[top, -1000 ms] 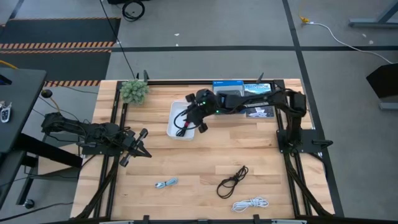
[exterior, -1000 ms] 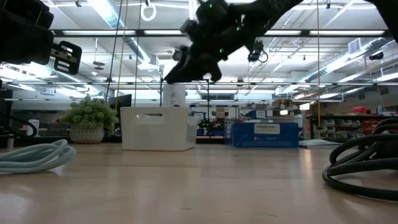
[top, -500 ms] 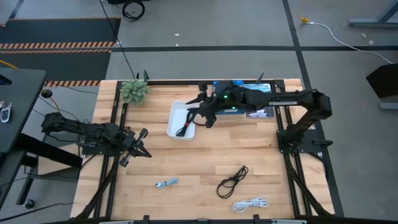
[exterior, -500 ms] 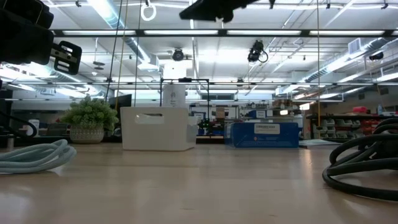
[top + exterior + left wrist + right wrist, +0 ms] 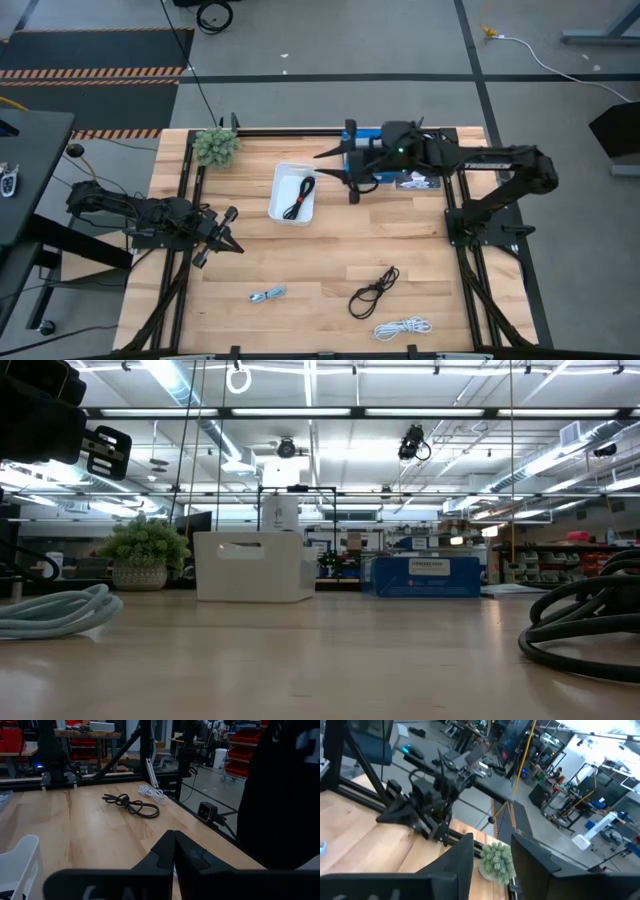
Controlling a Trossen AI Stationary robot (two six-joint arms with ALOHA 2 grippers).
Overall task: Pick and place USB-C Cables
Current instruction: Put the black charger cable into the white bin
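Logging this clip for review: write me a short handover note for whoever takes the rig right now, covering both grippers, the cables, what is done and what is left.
Right gripper: open and empty, raised beside the white rectangular plastic bin, on the side toward the blue box.
Left gripper: shut, empty, parked at the table's left side.
Done: the black cable with a red tie lies inside the bin.
Left: three bundles on the wooden table near its front edge: the pale blue cable, the black cable and the white cable. None is touched by a gripper.
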